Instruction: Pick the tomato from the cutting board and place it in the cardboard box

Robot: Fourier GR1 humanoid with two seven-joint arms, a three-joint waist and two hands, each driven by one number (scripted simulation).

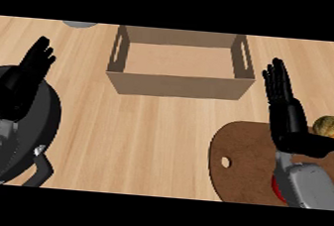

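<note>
**Both hands spread above the bench, tomato half hidden on the cutting board**

The cardboard box (179, 66) sits open-topped at the upper middle of the wooden bench (154, 134), its inside bare, with slot handles cut into its left and right walls. A small grey object (79, 23) shows at the top edge, left of the box; too little of it is visible to name it.

The round brown cutting board (243, 161) lies at the lower right, with a small hole near its left rim. The right hand (287, 112) is over the board's upper part, fingers straight and pointing away toward the far side of the bench, thumb out to the right; it holds nothing. Under the grey right forearm a sliver of red shows: the tomato (276, 187), resting on the board and mostly hidden by the arm. A yellow-green squash-like vegetable (333, 129) lies at the board's right side, just beside the thumb.

The left hand (19, 83) is at the left edge, fingers straight and up, holding nothing. It hangs over a round black pan (41, 125), whose handle reaches toward the lower edge.
</note>
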